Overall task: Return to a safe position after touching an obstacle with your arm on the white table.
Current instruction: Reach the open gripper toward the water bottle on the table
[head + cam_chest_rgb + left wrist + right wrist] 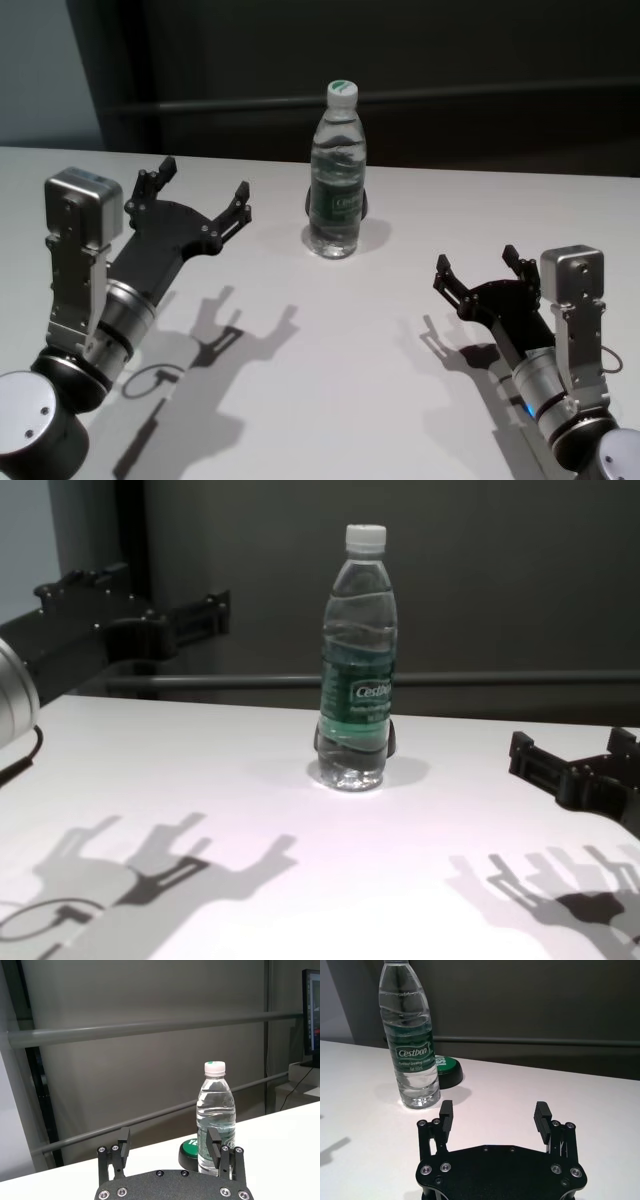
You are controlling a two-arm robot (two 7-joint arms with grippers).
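Each arm is brushed silver metal with ringed cylindrical joints and a boxy silver wrist block. The left end effector (196, 193) and right end effector (478, 264) are matte black plates with silver screw heads and ribbed black finger pads. A thin black cable loops beside the left forearm

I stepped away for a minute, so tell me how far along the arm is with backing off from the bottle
Looks done: the bottle stands upright on the table, and neither arm touches it. In hand: the left gripper hangs open and raised, left of the bottle; the right gripper is open, low over the table, to its right. Left: whether this is the final safe pose can't be told.
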